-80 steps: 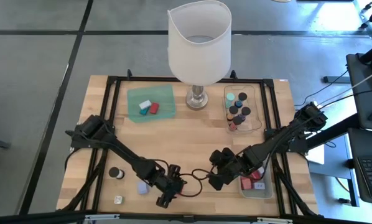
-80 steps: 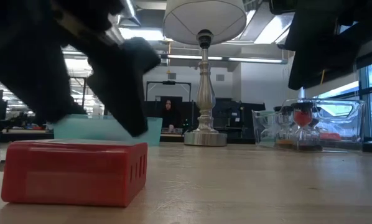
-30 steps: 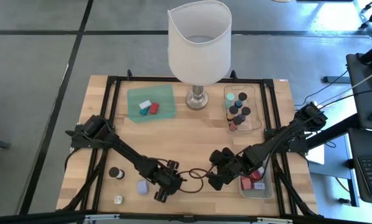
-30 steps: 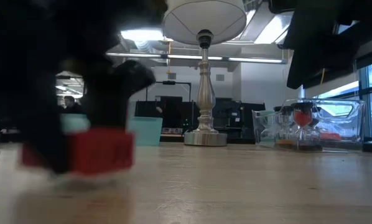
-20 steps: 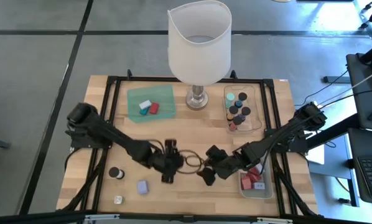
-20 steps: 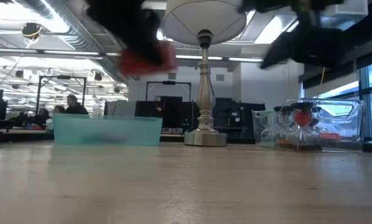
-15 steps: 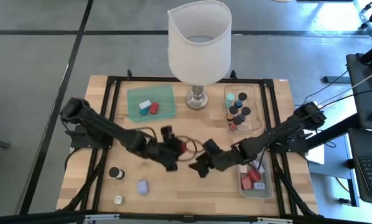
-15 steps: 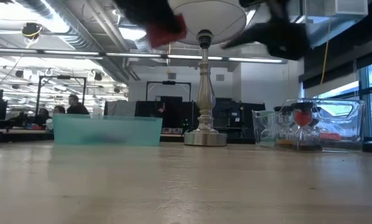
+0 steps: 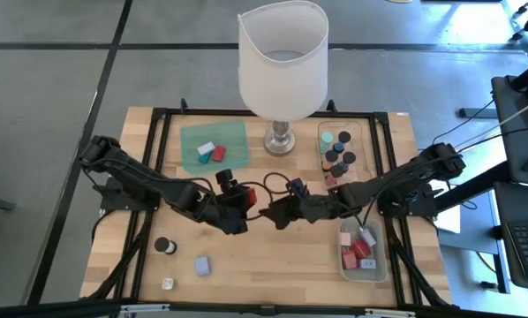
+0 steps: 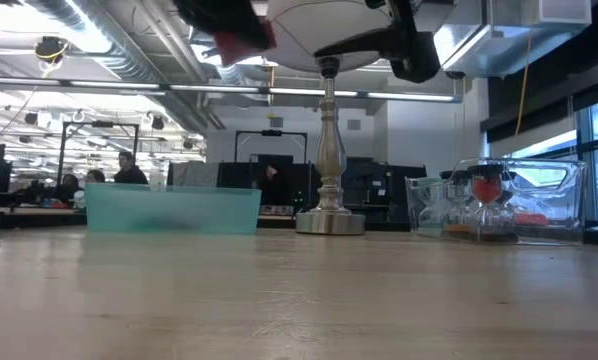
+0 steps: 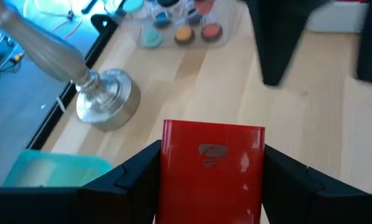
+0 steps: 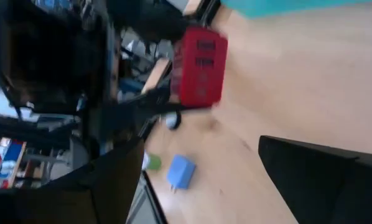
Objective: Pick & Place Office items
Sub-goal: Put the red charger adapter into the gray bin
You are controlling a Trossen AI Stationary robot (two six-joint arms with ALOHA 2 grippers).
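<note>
Red block (image 11: 212, 167) sat clamped between the left gripper's (image 9: 235, 200) two fingers, lifted clear of the table (image 9: 273, 256) near its middle; a logo showed on the block's face in the left wrist view. In the low view the block (image 10: 241, 38) hung high, near the top edge.

Right gripper (image 9: 277, 214) faced the left one from just beside it, fingers spread apart with nothing between them. In the right wrist view the block (image 12: 200, 64) showed ahead of those spread fingers, apart from them.

Beyond the left gripper, toward the table's far edge: the lamp's (image 9: 282, 66) base (image 11: 102, 99), and a teal bin (image 9: 214, 146) carrying a white block (image 9: 206, 149), a red one (image 9: 218, 154) and a teal piece between them.

Far side of the right gripper: a clear tray (image 9: 343, 155) with dark-capped cylinders and a teal one. Near side of it: a second tray (image 9: 361, 251) holding red and pale blocks.

On the left gripper's near side, loose on the wood: a dark-capped cylinder (image 9: 164, 245), a lavender block (image 9: 201, 265), a small white piece (image 9: 168, 283).

People sat in the room behind, seen in the low view.
</note>
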